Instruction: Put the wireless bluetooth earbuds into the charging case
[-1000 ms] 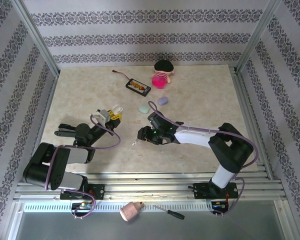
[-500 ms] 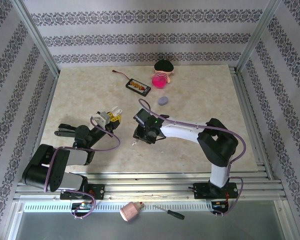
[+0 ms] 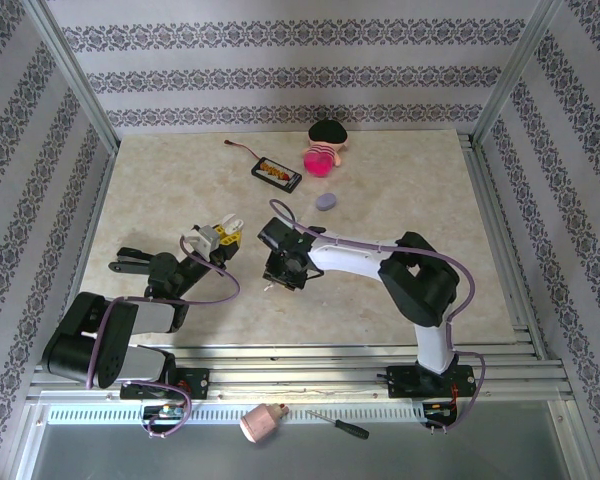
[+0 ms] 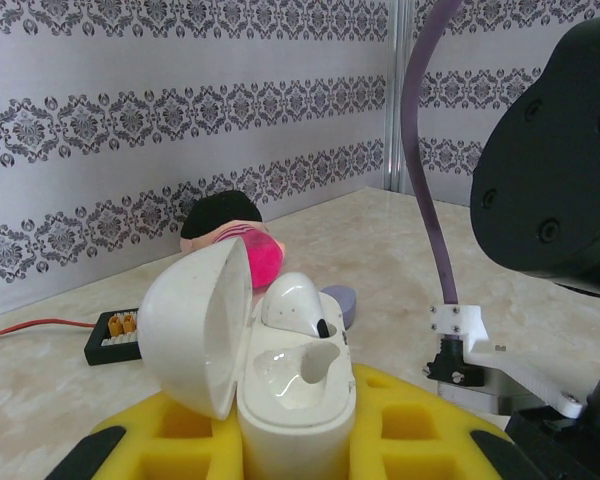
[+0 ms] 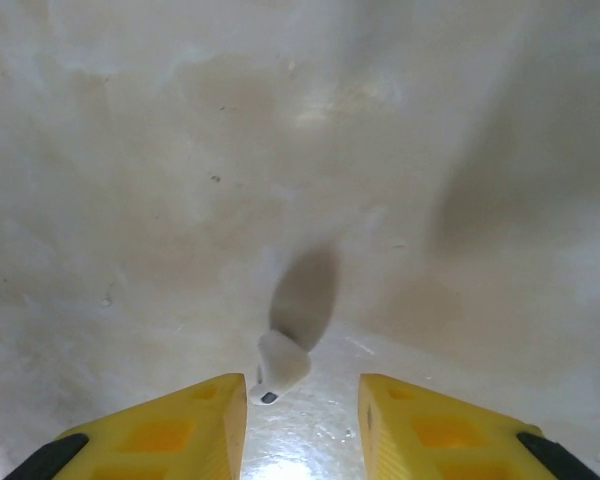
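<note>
Left fingers (image 4: 170, 440) clamp one open case (image 4: 295, 400) holding one earbud (image 4: 292, 305); right fingers (image 5: 160, 430), apart, flank one loose earbud (image 5: 280, 365).

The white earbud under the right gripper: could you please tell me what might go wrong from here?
1. The white earbud lies off-centre between the fingers of the open right gripper; closing may nudge or flick it away rather than pinch it.
2. The left gripper holds the open charging case with one seated earbud beside the empty socket; a misaligned insertion could knock that bud or the lid.
</note>
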`<state>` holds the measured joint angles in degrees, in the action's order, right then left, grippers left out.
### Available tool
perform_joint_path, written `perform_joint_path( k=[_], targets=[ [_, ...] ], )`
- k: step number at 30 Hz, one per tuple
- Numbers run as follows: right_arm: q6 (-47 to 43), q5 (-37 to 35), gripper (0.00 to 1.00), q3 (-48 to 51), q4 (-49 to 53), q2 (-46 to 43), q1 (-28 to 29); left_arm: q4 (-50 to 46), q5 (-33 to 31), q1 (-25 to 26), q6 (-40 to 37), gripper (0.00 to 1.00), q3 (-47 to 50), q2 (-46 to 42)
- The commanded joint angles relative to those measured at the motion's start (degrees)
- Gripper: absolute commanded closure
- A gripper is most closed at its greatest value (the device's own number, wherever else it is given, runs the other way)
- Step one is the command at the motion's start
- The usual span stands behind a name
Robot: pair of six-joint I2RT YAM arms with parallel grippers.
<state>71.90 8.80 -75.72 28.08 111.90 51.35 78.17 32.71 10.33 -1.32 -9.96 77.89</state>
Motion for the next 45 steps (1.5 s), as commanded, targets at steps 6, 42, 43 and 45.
perform_joint_path(
  k=[6, 42, 43, 45],
  targets=[
    [-0.15, 3.42, 0.67, -3.10, 1.33, 3.43, 1.03, 3.65, -0.04, -0.62, -0.85, 0.97, 0.63, -0.71],
    [-5.31, 0.64, 0.83, -5.35, 4.66, 5.54, -0.02, 3.63, 0.51, -0.68, -0.43, 0.97, 0.82, -1.42],
    [-6.06, 0.25, 0.83, -5.44, 4.78, 5.09, -0.03, 3.59, 0.68, -0.69, -0.41, 0.97, 0.82, -1.41],
    [-7.42, -0.85, 0.83, -5.40, 4.89, 3.96, -0.05, 3.57, 0.91, -0.62, -0.35, 0.97, 0.75, -1.42]
  ],
)
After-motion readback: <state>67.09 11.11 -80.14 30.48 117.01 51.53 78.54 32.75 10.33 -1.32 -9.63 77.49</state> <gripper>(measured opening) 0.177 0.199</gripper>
